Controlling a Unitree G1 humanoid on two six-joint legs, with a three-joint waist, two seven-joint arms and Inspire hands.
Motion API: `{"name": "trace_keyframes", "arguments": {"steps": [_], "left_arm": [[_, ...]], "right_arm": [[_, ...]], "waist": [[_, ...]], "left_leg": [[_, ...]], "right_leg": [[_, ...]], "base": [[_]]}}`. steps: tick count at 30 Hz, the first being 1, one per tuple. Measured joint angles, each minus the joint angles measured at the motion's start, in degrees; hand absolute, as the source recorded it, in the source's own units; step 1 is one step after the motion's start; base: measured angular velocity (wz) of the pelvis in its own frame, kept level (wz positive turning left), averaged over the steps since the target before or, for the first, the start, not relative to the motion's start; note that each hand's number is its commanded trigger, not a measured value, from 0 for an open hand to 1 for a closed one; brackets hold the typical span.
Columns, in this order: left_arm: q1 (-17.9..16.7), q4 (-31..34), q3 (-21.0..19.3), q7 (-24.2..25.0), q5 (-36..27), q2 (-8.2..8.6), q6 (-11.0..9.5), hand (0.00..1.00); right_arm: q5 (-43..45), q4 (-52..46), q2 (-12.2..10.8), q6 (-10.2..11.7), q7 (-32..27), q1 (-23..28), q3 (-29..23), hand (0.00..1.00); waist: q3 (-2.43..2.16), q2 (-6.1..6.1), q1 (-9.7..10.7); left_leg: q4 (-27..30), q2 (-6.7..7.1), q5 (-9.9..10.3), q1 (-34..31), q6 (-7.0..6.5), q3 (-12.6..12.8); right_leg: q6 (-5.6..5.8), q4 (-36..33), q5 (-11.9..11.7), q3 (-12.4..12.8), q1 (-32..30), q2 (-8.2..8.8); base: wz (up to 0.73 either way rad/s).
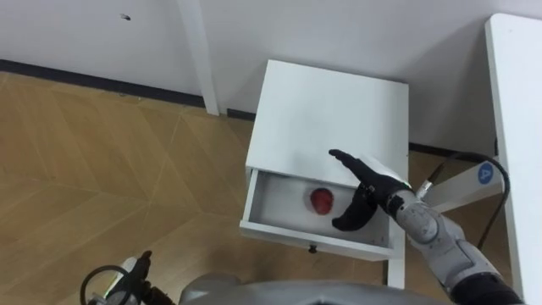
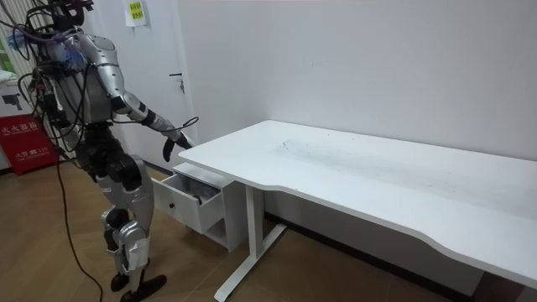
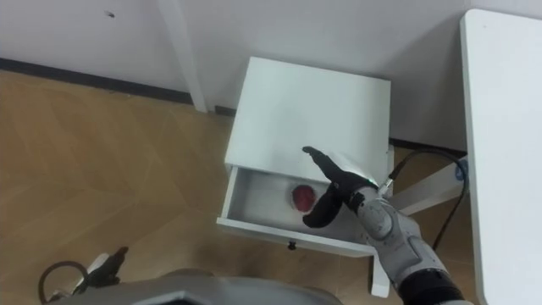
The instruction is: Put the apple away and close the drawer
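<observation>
White drawer (image 1: 284, 230) stands open nearest, the red apple (image 1: 321, 201) inside it just left of the right hand (image 1: 373, 190), whose fingers are spread and hold nothing. An off-centre push could skew the drawer, or shove the cabinet (image 1: 330, 110) beyond toward the wall.

I see a plain office-like room: long white desk (image 2: 377, 172), small drawer cabinet (image 1: 330, 110), bare white walls (image 2: 377, 67), wood floor (image 1: 102, 161).
</observation>
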State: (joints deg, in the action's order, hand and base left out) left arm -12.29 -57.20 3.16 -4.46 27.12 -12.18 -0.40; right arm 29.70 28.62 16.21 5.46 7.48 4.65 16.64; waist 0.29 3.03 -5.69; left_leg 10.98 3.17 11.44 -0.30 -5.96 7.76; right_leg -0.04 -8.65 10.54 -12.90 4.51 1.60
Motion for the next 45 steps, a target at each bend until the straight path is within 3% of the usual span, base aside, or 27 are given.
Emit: {"name": "trace_keyframes", "arguments": {"steps": [7, 10, 11, 13, 14, 15, 16, 17, 18, 19, 20, 21, 23, 25, 27, 28, 29, 30, 31, 32, 33, 34, 36, 38, 40, 41, 45], "left_arm": [[0.2, -0.1, -0.2, -0.6, -0.5, 0.06, 0.0, 0.00], [0.0, -0.4, -1.8, -1.6, -0.5, 0.46, -0.2, 0.00], [0.0, -0.7, -2.7, -1.7, -0.5, 0.87, -0.3, 0.00], [0.1, -1.5, -3.0, -1.6, -0.6, 1.03, -0.6, 0.00], [0.1, -2.1, -3.1, -1.6, -0.6, 1.01, -0.9, 0.00], [0.0, -2.2, -3.7, -1.6, -0.6, 0.60, -1.0, 0.00], [0.1, -2.4, -4.3, -1.6, -0.5, 0.45, -1.1, 0.00], [0.6, -3.3, -5.4, -1.6, -0.3, 0.35, -1.3, 0.00], [1.1, -4.8, -5.4, -1.6, -0.5, -0.03, -1.7, 0.00], [1.3, -5.3, -5.4, -1.6, -0.6, -0.44, -1.7, 0.00], [1.9, -6.9, -5.5, -1.6, -0.7, -0.82, -1.5, 0.00], [2.9, -7.2, -5.4, -1.6, -0.7, -0.85, -0.9, 0.00], [4.0, -7.1, -5.4, -1.6, -0.7, -0.91, 0.5, 0.00], [3.6, -7.0, -5.6, -1.6, -0.6, -0.84, 1.4, 0.00], [2.1, -7.0, -6.0, -1.6, -0.7, -0.80, 1.8, 0.00], [0.8, -7.0, -6.3, -1.6, -0.7, -0.70, 1.8, 0.00], [-0.5, -7.2, -6.4, -1.7, -0.8, -0.60, 1.7, 0.00], [-2.2, -7.2, -6.1, -2.2, -2.2, -0.85, 1.8, 0.00], [-2.0, -6.7, -5.4, -2.6, -2.9, -1.79, 1.6, 0.00], [-0.8, -5.7, -5.1, -3.0, -2.9, -3.07, 0.9, 0.00], [-0.3, -5.8, -5.9, -4.0, -2.9, -3.24, 1.4, 0.00], [-0.3, -5.8, -6.4, -4.2, -3.0, -2.77, 1.6, 0.00], [0.5, -5.6, -5.3, -4.8, -4.1, -1.28, 0.6, 0.00], [0.8, -5.6, -5.1, -6.2, -4.2, -0.98, -0.2, 0.00], [1.0, -5.7, -5.2, -7.6, -5.1, -1.07, -0.2, 0.00], [1.3, -5.7, -5.2, -7.9, -5.2, -1.07, -0.3, 0.00], [1.5, -5.6, -5.2, -7.9, -5.1, -0.66, -1.6, 0.00]], "right_arm": [[-4.1, 5.1, -0.3, 0.5, -2.4, 1.2, -0.7, 0.00], [-7.2, 10.7, -1.5, 1.4, -5.2, 2.2, -5.6, 0.00], [-9.4, 13.4, -1.6, 1.4, -6.4, 2.3, -8.2, 0.00], [-12.1, 17.2, -1.5, 1.3, -8.8, 2.3, -12.7, 0.00], [-13.8, 19.5, -1.4, 1.2, -10.8, 2.5, -15.8, 0.00], [-14.5, 21.9, -1.4, 1.4, -12.8, 3.6, -18.3, 0.00], [-15.1, 23.2, -1.2, 1.4, -13.5, 3.9, -19.3, 0.00], [-15.9, 25.8, -1.0, 1.5, -15.0, 4.3, -21.9, 0.00], [-16.9, 28.2, -0.7, 1.6, -16.0, 4.5, -23.6, 0.00], [-17.6, 29.3, -0.7, 1.7, -16.3, 4.5, -24.2, 0.00], [-19.3, 30.1, -0.6, 2.3, -16.9, 5.1, -24.9, 0.00], [-21.2, 31.7, -0.3, 2.8, -17.4, 5.9, -24.6, 0.00], [-22.9, 34.8, -0.3, 2.5, -17.5, 6.3, -23.8, 0.00], [-23.3, 37.2, -0.3, 1.7, -17.3, 6.3, -22.6, 0.00], [-23.7, 37.3, -0.3, 0.7, -17.4, 5.9, -22.4, 0.00], [-23.8, 37.3, -0.2, 0.3, -17.6, 5.5, -22.1, 0.00], [-23.5, 37.2, -0.3, -0.6, -17.8, 5.1, -22.0, 0.00], [-23.3, 37.1, -1.2, -1.6, -18.4, 4.8, -21.8, 0.00], [-22.7, 36.9, -1.8, -1.9, -18.8, 4.7, -21.8, 0.00], [-22.3, 36.4, -2.1, -2.0, -18.9, 4.4, -21.9, 0.00], [-22.3, 36.5, -2.8, -2.7, -18.8, 3.5, -21.8, 0.00], [-22.3, 36.4, -3.2, -2.8, -18.7, 3.6, -21.7, 0.00], [-22.7, 36.4, -3.2, -2.3, -18.6, 3.2, -20.1, 0.00], [-22.7, 36.4, -3.3, -1.0, -18.6, 2.4, -19.5, 0.00], [-22.7, 36.4, -3.3, 0.0, -18.4, 2.2, -19.0, 0.00], [-22.7, 36.4, -3.3, 0.1, -18.4, 2.4, -19.0, 0.00], [-22.7, 36.3, -3.3, 0.9, -18.2, 2.9, -19.0, 0.00]], "waist": [[0.05, -0.13, 0.8], [-0.02, -0.32, 1.2], [0.17, -0.69, 1.7], [0.12, -1.70, 3.2], [-0.06, -2.61, 4.0], [-0.16, -2.59, 5.0], [-0.19, -2.59, 5.6], [-0.36, -3.15, 6.3], [-0.50, -4.68, 6.9], [-0.22, -4.96, 7.3], [0.02, -5.59, 8.3], [0.54, -6.83, 8.8], [0.92, -7.57, 9.0], [0.97, -7.46, 9.9], [0.99, -7.63, 10.2], [0.99, -7.61, 10.1], [0.91, -7.40, 10.1], [-0.63, -4.51, 10.0], [-0.54, -3.24, 9.9], [0.09, -2.95, 7.9], [0.62, -1.41, 5.9], [0.49, -1.18, 5.6], [0.45, -0.98, 5.2], [0.36, -0.90, 5.2], [-0.15, -0.33, 5.6], [-0.18, -0.50, 5.7], [-0.47, -0.86, 6.1]], "left_leg": [[0.2, 0.10, 0.0, 0.6, -0.04, -0.1], [0.2, 0.16, 0.1, 0.8, -0.16, 0.0], [0.8, 0.24, 0.3, 0.7, -0.42, 0.1], [2.7, 0.51, 1.2, -0.3, -1.12, 0.2], [3.1, 0.57, 1.5, -0.5, -1.48, 0.2], [3.9, 1.40, 1.5, -0.2, -2.11, 0.4], [4.3, 1.80, 1.7, 0.1, -2.61, 0.6], [5.8, 2.09, 2.2, -0.1, -3.39, 0.3], [7.3, 1.29, 2.7, -1.1, -4.24, 1.0], [8.1, 1.11, 3.0, -1.5, -4.59, 1.1], [10.1, 0.42, 3.4, -2.9, -5.13, 1.2], [11.8, -0.83, 3.6, -4.2, -5.37, 1.2], [12.9, -1.71, 4.0, -5.3, -5.53, 0.9], [14.6, -1.67, 5.1, -5.6, -5.64, 0.8], [15.5, -1.25, 5.7, -5.5, -5.41, 1.0], [15.1, -1.21, 5.8, -5.4, -2.59, 1.3], [12.5, -0.81, 4.9, -4.6, 2.08, 1.5], [10.8, 0.86, 3.5, -3.6, 8.38, 0.9], [17.0, 0.30, 4.4, -5.9, 5.65, -0.7], [24.5, -1.99, 13.0, -9.4, 4.23, -6.4], [27.1, -1.27, 13.0, -11.1, 0.86, -4.8], [26.5, -1.36, 13.0, -10.7, 0.92, -4.6], [20.3, -1.34, 10.9, -7.4, 3.94, -4.3], [15.2, -1.43, 8.6, -4.8, 3.77, -3.6], [11.5, -1.49, 6.5, -3.1, 2.79, -3.5], [9.4, -1.77, 5.3, -1.9, 1.17, -3.6], [5.7, -2.95, 4.1, 0.3, 2.36, -3.4]], "right_leg": [[0.01, -0.1, 0.0, 0.6, 0.5, 0.09], [0.14, -0.5, 0.1, 1.1, 0.6, 0.18], [0.53, -2.3, 0.7, 1.0, 0.2, 0.51], [1.74, -10.5, 2.6, 0.5, -3.4, 1.72], [2.19, -20.2, 2.9, 0.6, -8.1, 3.01], [2.77, -31.3, 1.5, 1.3, -13.4, 4.75], [2.79, -36.4, -0.3, 2.1, -16.2, 5.59], [3.28, -46.0, -7.3, 3.9, -22.3, 6.62], [4.73, -54.2, -15.9, 6.2, -28.9, 6.54], [4.20, -60.8, -16.5, 7.4, -32.8, 6.41], [2.89, -77.5, -13.0, 8.7, -40.8, 6.13], [1.87, -91.4, -9.5, 8.5, -47.5, 5.42], [1.92, -103.4, -5.8, 8.4, -54.3, 5.41], [2.13, -106.6, -4.1, 9.7, -55.8, 6.36], [2.24, -101.9, -4.0, 11.1, -52.8, 7.00], [2.55, -91.5, -4.0, 10.4, -47.4, 7.17], [2.64, -75.6, -3.4, 8.9, -39.5, 6.67], [2.35, -58.4, -2.6, 8.6, -31.7, 6.87], [3.20, -52.5, -2.0, 8.3, -29.3, 7.05], [5.30, -44.8, -0.5, 8.5, -27.0, 6.48], [5.86, -35.9, 1.6, 9.6, -22.5, 6.23], [5.67, -31.3, 2.0, 9.2, -19.5, 5.73], [5.14, -16.9, 1.5, 7.3, -10.8, 4.74], [5.02, -10.8, -0.6, 7.4, -7.7, 4.16], [5.15, -7.1, -1.5, 7.0, -5.8, 3.79], [4.77, -5.7, -1.7, 6.7, -4.9, 3.25], [3.61, -2.7, -2.2, 6.2, -3.1, 1.61]], "base": [[0.00], [-0.02], [0.09], [0.10], [0.05], [0.06], [0.10], [-0.09], [-0.24], [-0.26], [-0.12], [0.00], [-0.02], [0.07], [-0.05], [-0.15], [-0.16], [0.00], [-0.07], [-0.27], [-0.42], [-0.33], [-0.07], [-0.19], [-0.10], [0.00], [-0.01]]}}
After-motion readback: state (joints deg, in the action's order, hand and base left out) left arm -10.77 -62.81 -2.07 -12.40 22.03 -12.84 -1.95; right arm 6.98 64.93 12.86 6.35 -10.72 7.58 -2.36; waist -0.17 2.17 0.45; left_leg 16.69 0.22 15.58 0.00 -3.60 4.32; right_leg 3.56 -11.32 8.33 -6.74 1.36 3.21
